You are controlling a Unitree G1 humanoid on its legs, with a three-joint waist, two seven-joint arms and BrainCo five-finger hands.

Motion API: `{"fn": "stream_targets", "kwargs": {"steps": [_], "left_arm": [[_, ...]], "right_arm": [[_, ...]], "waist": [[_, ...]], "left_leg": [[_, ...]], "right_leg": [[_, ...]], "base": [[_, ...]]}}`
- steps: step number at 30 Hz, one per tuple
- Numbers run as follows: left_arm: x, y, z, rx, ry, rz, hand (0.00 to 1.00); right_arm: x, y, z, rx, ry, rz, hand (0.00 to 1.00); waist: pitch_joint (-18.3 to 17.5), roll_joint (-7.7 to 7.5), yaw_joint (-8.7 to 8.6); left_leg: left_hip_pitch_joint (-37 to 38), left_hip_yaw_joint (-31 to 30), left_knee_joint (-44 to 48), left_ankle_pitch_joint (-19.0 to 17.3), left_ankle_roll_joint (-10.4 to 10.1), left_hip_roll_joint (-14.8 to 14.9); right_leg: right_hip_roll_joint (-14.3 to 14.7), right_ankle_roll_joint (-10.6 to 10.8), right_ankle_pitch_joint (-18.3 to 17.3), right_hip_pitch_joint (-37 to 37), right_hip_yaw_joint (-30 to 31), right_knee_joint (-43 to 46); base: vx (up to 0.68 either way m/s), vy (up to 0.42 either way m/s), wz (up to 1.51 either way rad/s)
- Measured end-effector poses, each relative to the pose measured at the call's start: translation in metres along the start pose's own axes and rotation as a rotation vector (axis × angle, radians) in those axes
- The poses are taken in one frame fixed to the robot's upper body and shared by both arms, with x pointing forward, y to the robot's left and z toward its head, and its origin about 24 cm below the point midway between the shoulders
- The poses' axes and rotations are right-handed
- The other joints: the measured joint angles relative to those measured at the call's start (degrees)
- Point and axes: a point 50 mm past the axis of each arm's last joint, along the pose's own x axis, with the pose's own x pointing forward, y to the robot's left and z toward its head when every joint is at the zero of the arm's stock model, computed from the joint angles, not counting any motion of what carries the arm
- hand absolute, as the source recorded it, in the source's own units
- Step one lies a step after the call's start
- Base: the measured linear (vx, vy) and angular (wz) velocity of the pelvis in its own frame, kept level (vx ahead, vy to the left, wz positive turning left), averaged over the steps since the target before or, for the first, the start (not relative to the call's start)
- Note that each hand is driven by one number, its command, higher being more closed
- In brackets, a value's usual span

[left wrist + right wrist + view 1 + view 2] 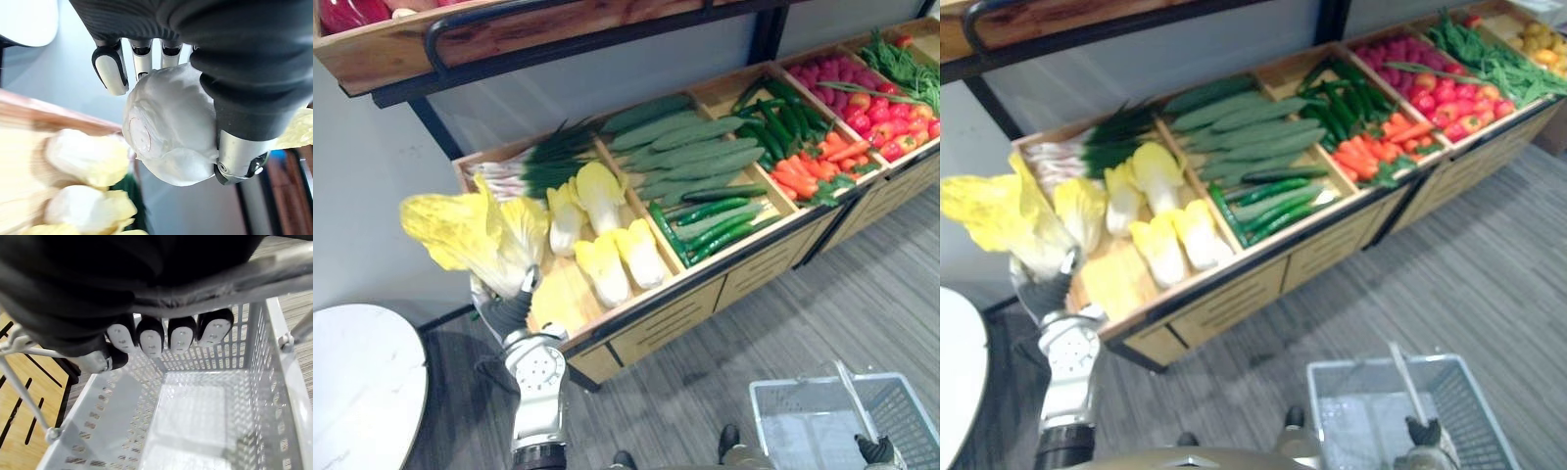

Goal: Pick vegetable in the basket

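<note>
My left hand (230,63) grips a cabbage (171,127) by its pale base, fingers (110,68) curled over one side and thumb (239,156) on the other. Past it, more cabbages (83,156) lie in a wooden crate (44,110).

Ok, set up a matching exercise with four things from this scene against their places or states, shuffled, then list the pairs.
1 Chinese cabbage
2 basket
3 carrots
4 round white table

A orange, in a stand compartment
B empty, handle in right hand
C held up by left hand
D beside the stand, robot's left

Pairs: 1-C, 2-B, 3-A, 4-D
</note>
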Motion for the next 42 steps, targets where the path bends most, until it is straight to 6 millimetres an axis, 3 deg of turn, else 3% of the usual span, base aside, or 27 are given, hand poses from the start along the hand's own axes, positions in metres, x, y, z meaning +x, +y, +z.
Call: {"fn": "stream_targets", "kwargs": {"steps": [3,8,14,20,22,27,32,35,37,42], "left_arm": [[0.0,-0.004,0.018,-0.009,-0.1,-0.047,1.0],[-0.017,-0.025,0.036,-0.021,-0.234,-0.335,1.0],[-0.033,-0.041,0.045,-0.039,-0.339,-0.722,1.0],[-0.043,-0.055,0.046,-0.137,-0.276,-1.038,1.0],[-0.046,-0.058,0.046,-0.157,-0.255,-1.144,1.0],[-0.068,-0.08,0.061,-0.208,-0.306,-1.476,1.0],[-0.096,-0.089,0.075,-0.254,-0.366,-1.708,1.0],[-0.111,-0.087,0.072,-0.235,-0.367,-1.836,1.0],[-0.122,-0.086,0.068,-0.225,-0.351,-1.914,1.0],[-0.126,-0.089,0.057,-0.175,-0.318,-1.97,1.0]], "right_arm": [[0.004,-0.009,-0.001,-0.011,0.002,-0.005,1.0],[0.02,-0.047,0.022,-0.096,-0.096,-0.052,1.0],[0.021,-0.084,0.109,-0.387,-0.499,-0.077,1.0],[0.007,-0.085,0.179,-0.535,-0.748,-0.08,1.0],[-0.004,-0.081,0.201,-0.572,-0.844,-0.084,1.0],[-0.049,-0.079,0.255,-0.681,-1.167,-0.114,1.0],[-0.07,-0.06,0.271,-0.805,-1.314,-0.084,1.0],[-0.084,-0.051,0.286,-0.885,-1.402,-0.087,1.0],[-0.09,-0.049,0.293,-0.908,-1.436,-0.093,1.0],[-0.099,-0.058,0.311,-0.938,-1.477,-0.142,1.0]], "waist": [[-0.79,-0.4,0.12],[-1.03,-0.06,-0.11],[-1.62,0.91,-0.63],[-1.6,1.31,-0.38],[-1.48,1.37,-0.1],[-1.15,2.3,-0.28],[-0.81,2.56,-0.29],[-0.74,2.57,-0.18],[-0.59,2.69,-0.26],[0.97,2.94,-0.62]], "left_leg": [[0.47,1.51,0.0,0.0,0.0,0.14],[2.98,6.7,0.01,-1.19,-0.59,0.24],[6.95,18.23,0.33,-3.16,-1.7,0.31],[10.71,27.94,0.36,-4.78,-3.31,0.04],[11.8,31.64,1.68,-5.83,-4.13,0.52],[12.18,39.06,11.43,-11.2,-5.82,4.96],[13.21,42.78,14.85,-12.22,-6.93,7.62],[13.28,45.65,16.18,-12.5,-7.35,8.28],[14.31,47.11,16.34,-12.56,-7.44,8.45],[15.83,49.19,17.01,-12.57,-7.41,8.44]], "right_leg": [[0.33,0.15,0.19,-0.42,1.61,-0.02],[1.31,0.54,0.8,-1.04,6.93,-0.27],[4.18,0.27,3.36,-3.7,18.77,-1.33],[7.14,0.21,5.2,-4.87,28.15,-2.02],[8.32,0.19,5.53,-4.86,31.05,-1.98],[10.94,0.17,5.77,-5.77,36.4,-1.11],[12.98,-0.02,5.91,-5.96,37.92,-0.44],[13.98,-0.02,5.91,-7.15,39.46,0.18],[14.52,-0.03,5.92,-7.14,40.34,0.26],[15.15,-0.02,5.89,-7.26,40.61,1.85]], "base": [[0.0,-0.017,-0.26],[0.0,-0.008,-0.53],[0.01,0.003,-1.05],[-0.01,-0.005,-0.85],[-0.03,-0.019,-0.84],[-0.03,-0.051,-0.63],[-0.03,-0.045,-0.27],[-0.07,-0.047,-0.3],[-0.07,-0.038,-0.28],[-0.07,-0.031,-0.19]]}}
